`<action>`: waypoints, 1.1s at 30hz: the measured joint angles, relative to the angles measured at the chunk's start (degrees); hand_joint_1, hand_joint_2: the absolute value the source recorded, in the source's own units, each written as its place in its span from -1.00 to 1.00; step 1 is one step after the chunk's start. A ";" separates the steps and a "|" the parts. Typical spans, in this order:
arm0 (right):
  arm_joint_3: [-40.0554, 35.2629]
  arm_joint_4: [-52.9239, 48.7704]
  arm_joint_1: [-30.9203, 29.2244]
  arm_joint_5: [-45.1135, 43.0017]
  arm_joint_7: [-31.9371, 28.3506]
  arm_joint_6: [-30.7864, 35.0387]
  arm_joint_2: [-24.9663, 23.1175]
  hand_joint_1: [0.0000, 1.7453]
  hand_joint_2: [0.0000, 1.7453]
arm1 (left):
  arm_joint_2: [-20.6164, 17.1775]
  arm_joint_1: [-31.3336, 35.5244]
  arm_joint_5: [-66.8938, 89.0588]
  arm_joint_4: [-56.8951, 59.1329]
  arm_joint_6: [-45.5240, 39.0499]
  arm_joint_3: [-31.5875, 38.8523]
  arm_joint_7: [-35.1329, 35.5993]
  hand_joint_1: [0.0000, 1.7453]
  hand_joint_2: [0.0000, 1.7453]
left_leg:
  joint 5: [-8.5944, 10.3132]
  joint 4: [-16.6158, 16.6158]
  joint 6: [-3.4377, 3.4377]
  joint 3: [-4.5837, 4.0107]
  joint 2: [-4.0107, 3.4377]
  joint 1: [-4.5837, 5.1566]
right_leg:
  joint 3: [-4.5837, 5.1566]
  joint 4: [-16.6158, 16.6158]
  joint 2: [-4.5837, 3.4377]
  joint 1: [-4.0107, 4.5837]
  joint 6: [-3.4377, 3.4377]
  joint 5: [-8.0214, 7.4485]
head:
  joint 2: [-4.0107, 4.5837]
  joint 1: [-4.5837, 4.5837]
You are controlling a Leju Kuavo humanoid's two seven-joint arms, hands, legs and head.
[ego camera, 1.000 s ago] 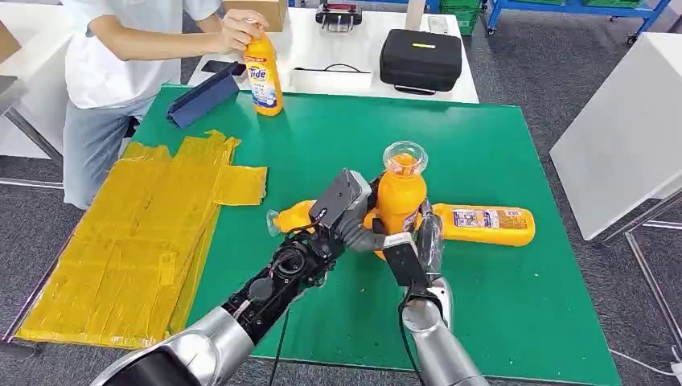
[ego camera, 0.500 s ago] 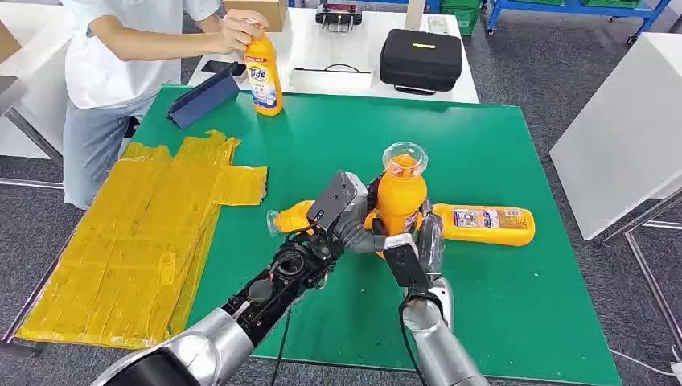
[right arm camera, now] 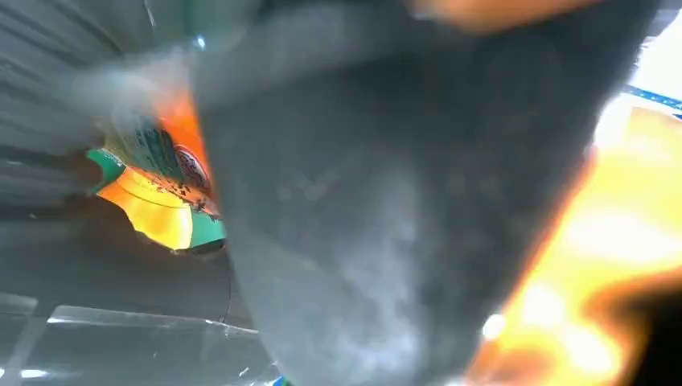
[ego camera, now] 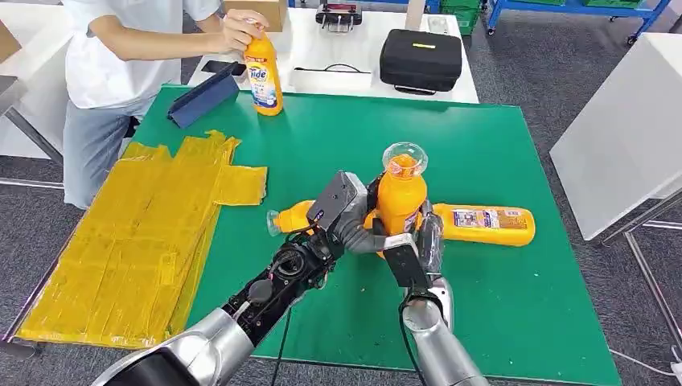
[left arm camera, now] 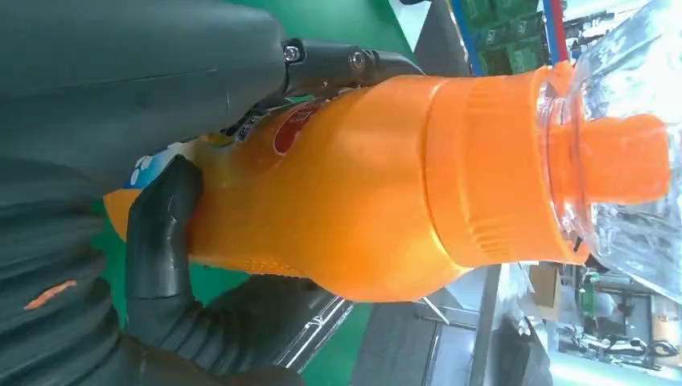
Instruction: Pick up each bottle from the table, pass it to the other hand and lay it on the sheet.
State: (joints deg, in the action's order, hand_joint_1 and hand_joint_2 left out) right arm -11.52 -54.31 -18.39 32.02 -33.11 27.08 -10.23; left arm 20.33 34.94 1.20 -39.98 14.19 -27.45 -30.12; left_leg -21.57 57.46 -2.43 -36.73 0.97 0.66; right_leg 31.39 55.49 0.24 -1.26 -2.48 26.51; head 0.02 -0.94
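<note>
An orange bottle (ego camera: 400,197) with a clear cap stands upright above the green table (ego camera: 499,145), between both hands. My left hand (ego camera: 347,215) wraps it from the left; in the left wrist view its dark fingers (left arm camera: 158,241) press on the orange bottle (left arm camera: 362,185). My right hand (ego camera: 418,249) grips its lower right side; the right wrist view is blurred, with the hand (right arm camera: 362,225) tight against the orange bottle (right arm camera: 619,241). A second bottle (ego camera: 486,226) lies to the right, a third (ego camera: 290,217) lies behind my left hand. The yellow sheet (ego camera: 137,241) covers the table's left.
A person at the far left holds an upright orange Tide bottle (ego camera: 263,77) on the table's back edge. A blue folder (ego camera: 203,96) lies beside it. A black case (ego camera: 421,58) sits on the white table behind. A white cabinet (ego camera: 635,137) stands right.
</note>
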 measured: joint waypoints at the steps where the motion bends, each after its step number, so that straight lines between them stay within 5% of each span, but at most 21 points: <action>1: -0.02 0.00 0.00 0.00 0.00 0.00 0.00 1.00 1.00 | 0.00 0.00 0.00 0.00 0.00 0.00 0.00 -1.00 1.00 | 0.00 0.00 0.00 0.00 0.00 0.00 | 0.00 0.00 0.00 0.00 0.00 0.00 | 0.00 0.00; 11: -0.02 0.00 0.00 0.00 0.00 -0.08 0.00 1.00 1.00 | 0.00 -0.03 0.00 0.00 -0.10 0.00 -0.08 -1.00 1.00 | 0.00 0.00 0.00 0.00 0.00 0.00 | -0.01 0.00 0.00 0.00 0.00 0.00 | 0.00 0.00; 15: -0.87 0.87 -0.70 -0.11 -0.13 -5.07 -0.32 1.00 1.00 | -0.02 -0.21 -3.19 -1.34 -8.81 0.68 -3.04 -1.00 1.00 | 0.00 0.00 0.00 -0.01 -0.09 0.00 | 0.00 0.00 -0.04 0.03 0.00 0.00 | 0.00 0.02; 33: -2.60 5.27 -2.75 -1.18 -1.31 -5.35 -1.31 1.00 1.00 | -0.07 0.26 -2.47 -3.87 -9.46 3.78 -2.67 -1.00 1.00 | 0.02 0.00 0.01 -0.03 0.09 0.00 | -0.04 0.01 0.10 0.02 0.00 0.00 | 0.00 0.00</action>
State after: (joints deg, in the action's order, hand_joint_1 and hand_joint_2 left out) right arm -14.12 -49.05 -21.13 30.84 -34.42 21.73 -11.54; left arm 20.26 35.20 -1.27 -43.85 4.72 -23.67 -32.79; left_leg -21.55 57.45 -2.41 -36.76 1.05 0.65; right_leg 31.35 55.50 0.34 -1.24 -2.48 26.50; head 0.02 -0.94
